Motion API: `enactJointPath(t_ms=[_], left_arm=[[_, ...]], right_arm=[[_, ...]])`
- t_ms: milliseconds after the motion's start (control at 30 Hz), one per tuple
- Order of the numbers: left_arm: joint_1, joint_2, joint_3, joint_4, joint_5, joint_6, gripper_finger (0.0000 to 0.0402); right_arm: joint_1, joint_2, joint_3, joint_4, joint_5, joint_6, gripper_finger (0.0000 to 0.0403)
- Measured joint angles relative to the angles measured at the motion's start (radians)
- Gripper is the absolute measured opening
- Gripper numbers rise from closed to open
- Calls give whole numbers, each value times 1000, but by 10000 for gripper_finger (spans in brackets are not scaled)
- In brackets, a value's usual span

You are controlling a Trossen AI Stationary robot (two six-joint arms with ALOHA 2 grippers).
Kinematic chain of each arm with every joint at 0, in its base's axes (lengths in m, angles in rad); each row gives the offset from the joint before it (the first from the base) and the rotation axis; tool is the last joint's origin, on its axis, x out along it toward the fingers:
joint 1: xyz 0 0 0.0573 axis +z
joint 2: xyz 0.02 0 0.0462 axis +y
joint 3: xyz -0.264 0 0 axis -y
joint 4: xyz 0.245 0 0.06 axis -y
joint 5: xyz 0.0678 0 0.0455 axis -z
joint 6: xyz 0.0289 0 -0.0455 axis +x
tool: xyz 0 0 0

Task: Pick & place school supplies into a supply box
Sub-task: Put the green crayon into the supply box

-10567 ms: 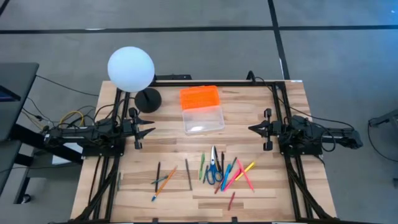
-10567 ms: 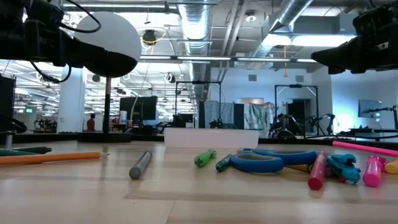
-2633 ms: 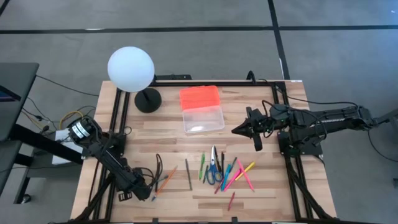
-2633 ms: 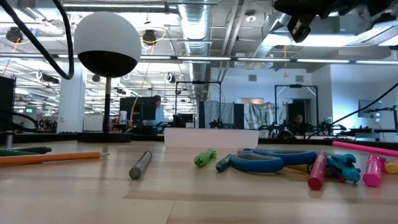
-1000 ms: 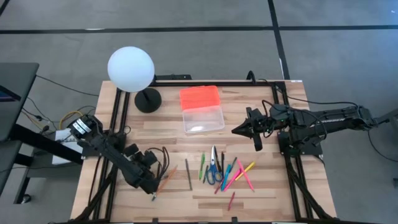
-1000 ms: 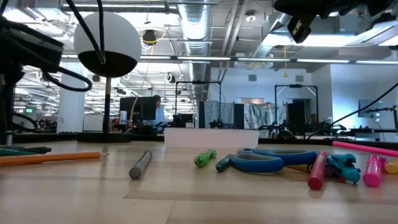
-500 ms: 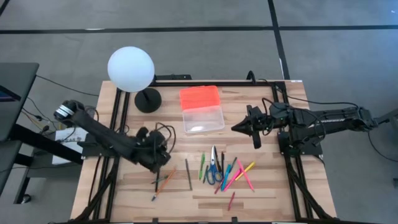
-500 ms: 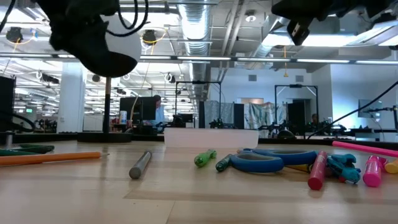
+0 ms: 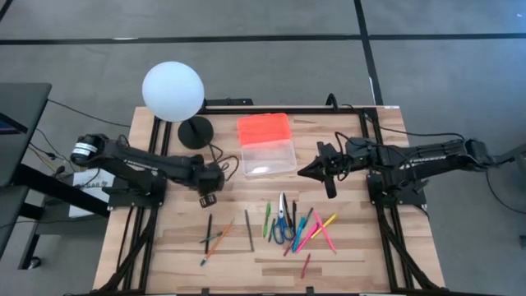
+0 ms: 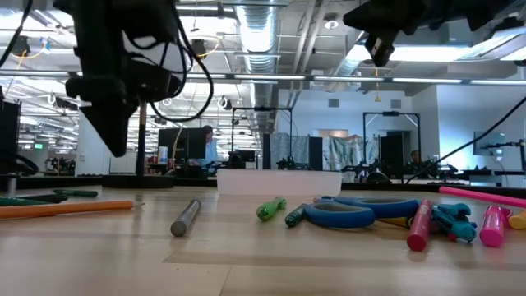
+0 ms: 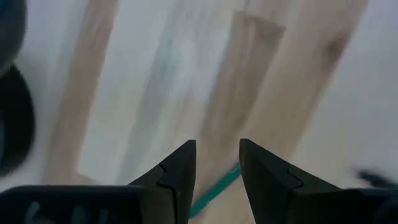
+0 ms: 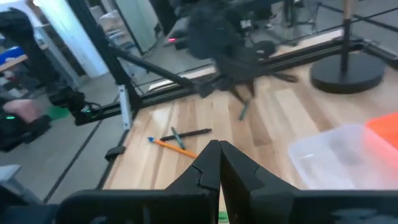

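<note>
Supply box (image 9: 267,145) empty | L end effector (image 9: 208,197) left pens (image 9: 215,234), lowered mid-surface, slightly open, holds nothing | R end effector (image 9: 329,178) closed, empty | you've no pick yet

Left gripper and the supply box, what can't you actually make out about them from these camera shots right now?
- Left gripper: how close its fingers are to the pen below. The high view shows it too small, the low view only as a dark silhouette; the left wrist view is motion-blurred, its fingers parted with a teal pen visible between them.
- Supply box: contents hidden in the low view behind its frosted wall; washed by glare in the high view.
- Orange lid: cut off by the edge in the right wrist view.
</note>
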Motion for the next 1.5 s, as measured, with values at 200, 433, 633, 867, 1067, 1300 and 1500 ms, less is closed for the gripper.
enactJointPath(t_ms=[200, 433, 633, 867, 1067, 1300, 1500], left_arm=[[108, 52, -13, 40, 90, 333, 119], [171, 155, -12, 64, 162, 522, 119], [178, 216, -11, 71, 163, 597, 119], [180, 210, -7, 49, 168, 592, 119], [180, 160, 36, -1, 164, 485, 119], [180, 114, 41, -165, 149, 450, 119], [180, 124, -20, -162, 144, 375, 119]], right_arm=[[0, 30, -1, 2, -14, 42, 0], [2, 25, 0, 12, -15, 86, 0], [23, 21, -1, 13, -3, 87, 0], [62, 31, -1, -6, -1, 80, 0], [74, 31, -1, -26, -1, 77, 0], [74, 31, -1, -27, -1, 63, 0], [74, 31, -1, -28, -1, 51, 0]])
